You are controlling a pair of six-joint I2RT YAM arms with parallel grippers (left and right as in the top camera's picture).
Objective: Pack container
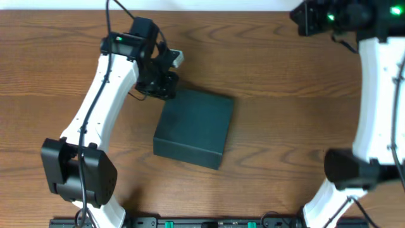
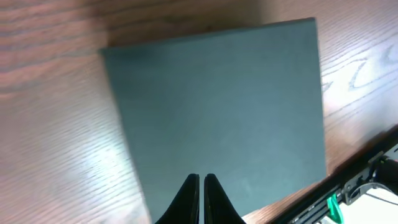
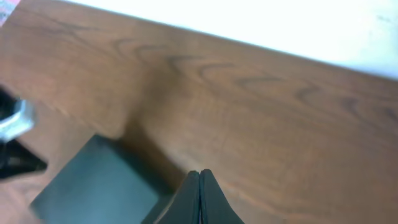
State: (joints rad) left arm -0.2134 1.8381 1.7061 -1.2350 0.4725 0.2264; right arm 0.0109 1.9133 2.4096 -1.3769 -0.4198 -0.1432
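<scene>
White arm links point(image 1: 101, 95), black joints point(image 1: 79, 171), thin black cables point(image 1: 109, 19), green lights point(image 1: 330, 17).

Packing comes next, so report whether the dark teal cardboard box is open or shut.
Shut. The dark teal rectangular cardboard box shows one unbroken flat top in overhead and left wrist views; no interior, no raised flap.

container point(image 1: 194, 128) mid-table point(image 1: 285, 76), left gripper point(image 1: 166, 88) at its corner
</scene>
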